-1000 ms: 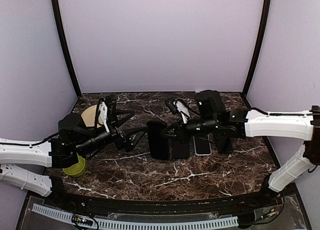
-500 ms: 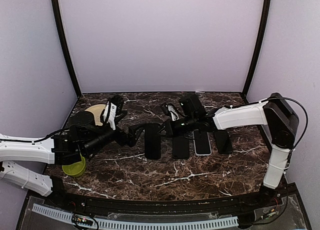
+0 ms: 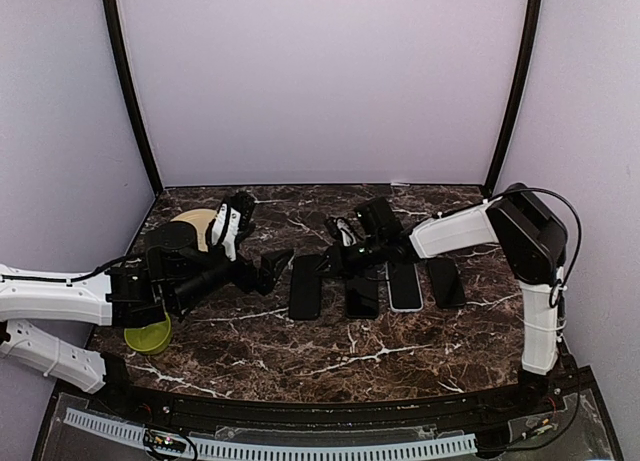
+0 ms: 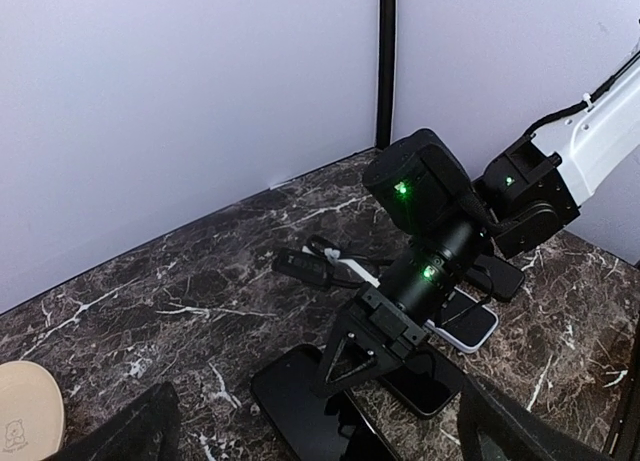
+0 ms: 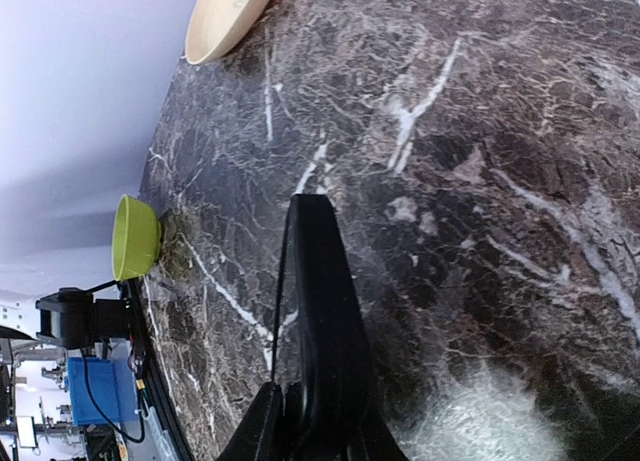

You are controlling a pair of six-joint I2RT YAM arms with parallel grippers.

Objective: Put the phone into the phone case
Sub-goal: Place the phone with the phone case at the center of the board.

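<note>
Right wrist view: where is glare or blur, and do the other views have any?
Right wrist view: pale glare patch on the marble table at bottom. Left wrist view: the left gripper has dark, soft fingers in the corners. Top external view: even light, no glare.

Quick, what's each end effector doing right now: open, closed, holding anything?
Left end effector: open, empty.
Right end effector: closed on the thin black rectangular slab.

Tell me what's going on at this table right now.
Two robot arms work over four flat slabs lined up on a marble table. The right pincer has the end of the leftmost slab between its fingers, low to the table. The left pincer hovers wide open beside it. I can't tell phone from case.
</note>
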